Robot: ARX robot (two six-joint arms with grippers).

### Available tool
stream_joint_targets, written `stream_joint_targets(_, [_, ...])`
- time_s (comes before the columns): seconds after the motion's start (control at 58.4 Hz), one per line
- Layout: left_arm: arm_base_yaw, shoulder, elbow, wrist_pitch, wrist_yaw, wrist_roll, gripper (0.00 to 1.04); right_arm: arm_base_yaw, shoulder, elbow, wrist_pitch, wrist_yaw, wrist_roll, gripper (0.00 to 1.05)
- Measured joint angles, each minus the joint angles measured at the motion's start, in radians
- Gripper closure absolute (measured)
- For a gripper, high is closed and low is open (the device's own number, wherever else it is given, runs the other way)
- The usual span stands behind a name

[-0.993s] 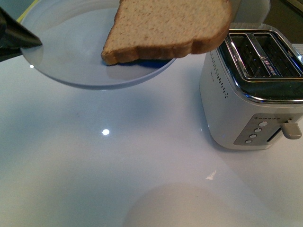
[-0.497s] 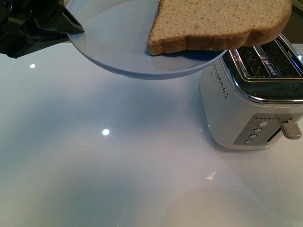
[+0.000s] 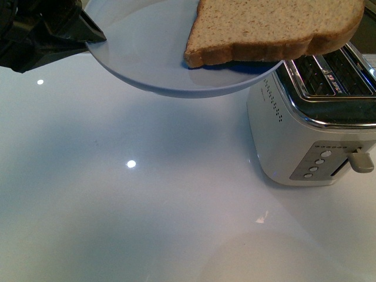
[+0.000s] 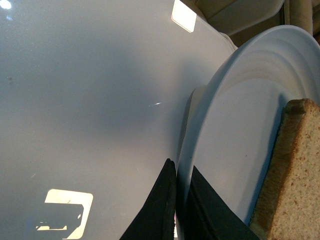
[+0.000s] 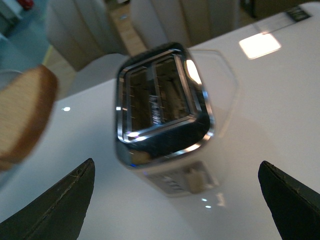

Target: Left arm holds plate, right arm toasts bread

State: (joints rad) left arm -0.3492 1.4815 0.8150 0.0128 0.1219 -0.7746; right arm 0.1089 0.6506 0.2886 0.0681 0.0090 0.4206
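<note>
Plate and bread are now up beside the toaster.

The black left claw (image 3: 94, 36), at 10 o'clock, pinches the rim of the round pale blue plate (image 3: 147, 61). The plate has slid right and now barely moves. The brown bread slice (image 3: 276, 26) hangs over the shiny silver toaster (image 3: 311, 135) at 3 o'clock, ready for picking. The right claw (image 5: 175, 200) is wide and empty. The bread's top is cut off, and the right wrist view is blurry.

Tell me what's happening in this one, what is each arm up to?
The left gripper is clamped on the rim of the plate and holds it in the air above the white table, next to the toaster. The bread lies on the plate, jutting past its rim toward the toaster. The right gripper hangs open above the toaster and holds nothing. Both slots look empty, so no toasting has begun.
</note>
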Motion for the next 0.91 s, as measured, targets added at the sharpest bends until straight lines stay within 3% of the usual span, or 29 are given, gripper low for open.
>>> stream_joint_targets(0.24, [0.014,0.000,0.000,-0.008,0.008,-0.001,1.02,0.095,0.471,0.209,0.327,-0.192,0.249,0.09])
stream_joint_targets(0.565, [0.025,0.000,0.007,-0.023,0.011,-0.002,1.02,0.153,0.717,0.254,0.475,-0.239,0.447,0.09])
stream_joint_targets(0.908, [0.025,0.000,0.011,-0.026,0.016,-0.002,1.02,0.185,0.752,0.262,0.515,-0.272,0.521,0.61])
